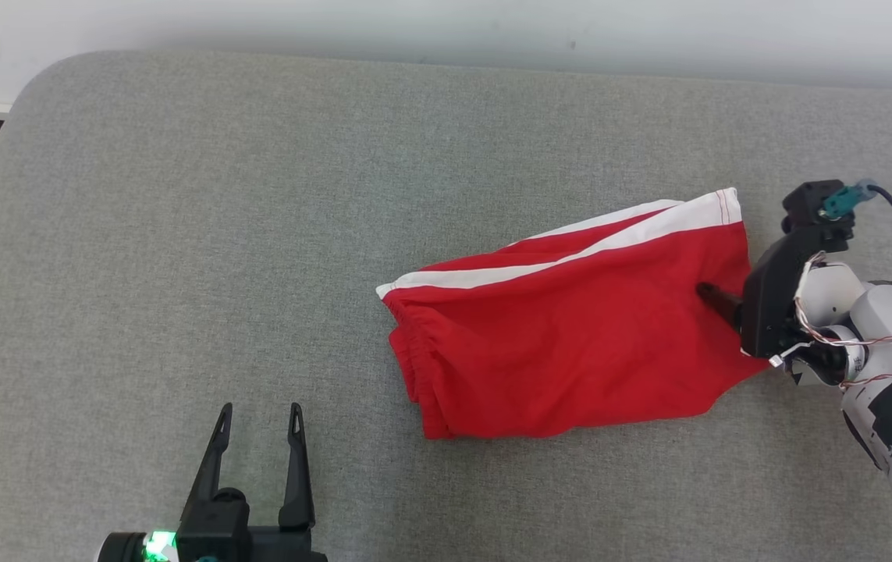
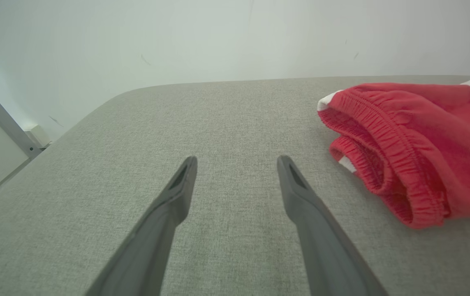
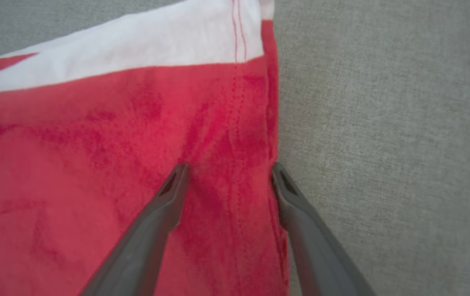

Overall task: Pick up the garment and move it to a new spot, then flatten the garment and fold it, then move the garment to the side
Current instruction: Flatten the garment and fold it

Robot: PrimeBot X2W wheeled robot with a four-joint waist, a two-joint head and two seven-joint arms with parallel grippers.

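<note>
One red cloth garment with white stripe (image 1: 570,343) on grey fabric surface (image 1: 180,234). Left gripper (image 1: 258,410) wide apart, empty. Right gripper (image 3: 230,168) wide apart astride hem (image 3: 274,102), apparently gripping nothing.

In the head view, the dark wrist housing (image 1: 773,297) is hiding most of the right end effector (image 1: 719,300) and the garment (image 1: 570,336) hem beneath it. To the right of the left end effector (image 2: 237,162), the garment is lying clear of the picture's edges.
</note>
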